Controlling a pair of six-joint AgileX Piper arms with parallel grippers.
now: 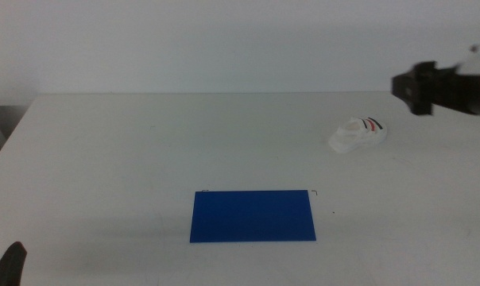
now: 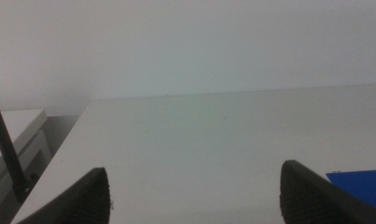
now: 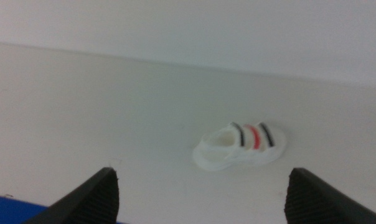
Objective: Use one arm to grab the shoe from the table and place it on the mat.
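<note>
Currently the shoe sits on the table, well apart from the blue mat; the right gripper hovers beyond it, jaws apart, while the left gripper waits with jaws apart near the table's front corner

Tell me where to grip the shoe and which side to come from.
Probably grip the shoe across its thick sole, jaws on the two long sides, coming from above. It lies flat on the table with clear space around it. The right gripper, open and nearest, suits; the left gripper waits far off.
</note>
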